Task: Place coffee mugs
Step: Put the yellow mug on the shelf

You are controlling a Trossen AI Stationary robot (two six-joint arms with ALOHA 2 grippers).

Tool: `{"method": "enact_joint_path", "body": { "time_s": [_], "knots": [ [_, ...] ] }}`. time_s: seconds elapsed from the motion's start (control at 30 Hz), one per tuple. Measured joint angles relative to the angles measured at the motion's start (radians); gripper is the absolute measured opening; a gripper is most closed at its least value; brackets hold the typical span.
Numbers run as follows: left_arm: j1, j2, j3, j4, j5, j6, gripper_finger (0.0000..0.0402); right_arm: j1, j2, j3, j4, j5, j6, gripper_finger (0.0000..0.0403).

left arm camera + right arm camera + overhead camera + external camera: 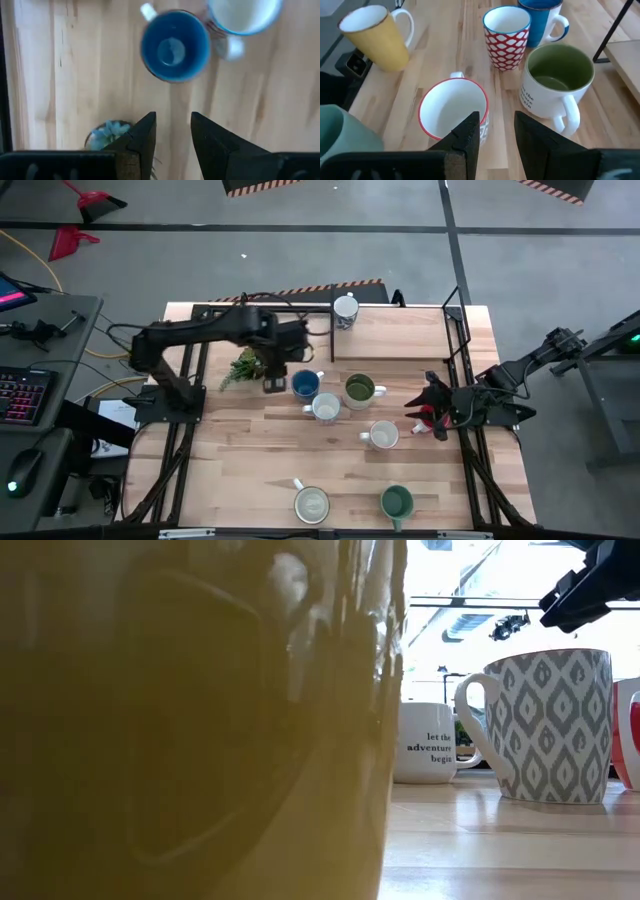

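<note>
On the wooden slatted table (240, 450), 2 mugs stood at the near edge: a pale cream ceramic mug (311, 503) and a teal green ceramic mug (397, 502). Farther in, the right tool (436, 418) hung over the table's right side, fingers parted, grasping nothing. Beyond, the left tool (272, 384) hovered released just beside the round blue ceramic mug (174, 46), near a leafy green sprig (243, 367).

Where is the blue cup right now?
In the high view the blue mug stands near the table's middle, just right of the left gripper, with a white mug close beside it.
</note>
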Motion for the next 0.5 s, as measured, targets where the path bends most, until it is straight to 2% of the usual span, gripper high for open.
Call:
{"method": "enact_joint_path", "body": {
  "time_s": [0.3, 0.5],
  "knots": [
    [-0.175, -0.191, -0.034, -0.027, -0.001, -0.099, 0.0113, 0.000, 0.000, 0.000, 0.014, 0.062, 0.058, 0.0103],
    [-0.310, -0.368, -0.309, 0.066, -0.003, -0.200, 0.0113, 0.000, 0.001, 0.000, 0.042, 0.091, 0.057, 0.0103]
  ]
}}
